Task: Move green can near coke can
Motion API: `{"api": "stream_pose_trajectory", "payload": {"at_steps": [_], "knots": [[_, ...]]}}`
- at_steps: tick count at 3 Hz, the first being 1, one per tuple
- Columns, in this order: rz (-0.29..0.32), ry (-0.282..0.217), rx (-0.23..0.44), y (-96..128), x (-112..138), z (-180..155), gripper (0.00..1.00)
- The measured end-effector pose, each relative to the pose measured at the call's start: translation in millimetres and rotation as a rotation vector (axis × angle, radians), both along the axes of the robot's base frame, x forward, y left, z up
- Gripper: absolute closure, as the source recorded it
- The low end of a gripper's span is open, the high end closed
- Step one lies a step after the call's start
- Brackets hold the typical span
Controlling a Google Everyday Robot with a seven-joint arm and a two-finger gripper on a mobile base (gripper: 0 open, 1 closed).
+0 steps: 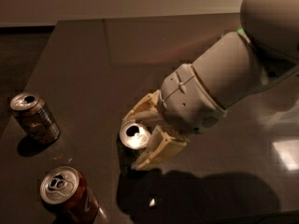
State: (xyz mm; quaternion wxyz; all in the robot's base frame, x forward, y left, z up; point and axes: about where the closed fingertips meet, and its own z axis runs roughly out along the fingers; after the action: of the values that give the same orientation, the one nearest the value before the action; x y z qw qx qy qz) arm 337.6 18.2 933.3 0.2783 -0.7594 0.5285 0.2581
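The only camera looks steeply down on the dark table (84, 55), from above and quite near. The arm (224, 78) enters from 2 o'clock, and the gripper (132, 142), clamped on the green can (134, 135), sits near centre, slightly toward 7 o'clock.

Dark table (84, 59) with 3 cans: tan can (35, 117), coke can (67, 195), green can (134, 135) in pincer (133, 142).

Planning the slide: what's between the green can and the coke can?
Only bare tabletop, per the camera view. The claw grips the green can, up-right of the coke can.
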Motion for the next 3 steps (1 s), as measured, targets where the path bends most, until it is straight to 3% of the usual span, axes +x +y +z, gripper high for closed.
{"api": "stream_pose_trajectory", "payload": {"at_steps": [1, 2, 3], "knots": [[0.061, -0.016, -0.019, 19.3, -14.7, -11.8, 0.98], [0.088, -0.009, -0.043, 29.9, -18.4, -21.1, 0.67], [0.099, -0.004, -0.066, 32.9, -17.5, -25.6, 0.44]]}}
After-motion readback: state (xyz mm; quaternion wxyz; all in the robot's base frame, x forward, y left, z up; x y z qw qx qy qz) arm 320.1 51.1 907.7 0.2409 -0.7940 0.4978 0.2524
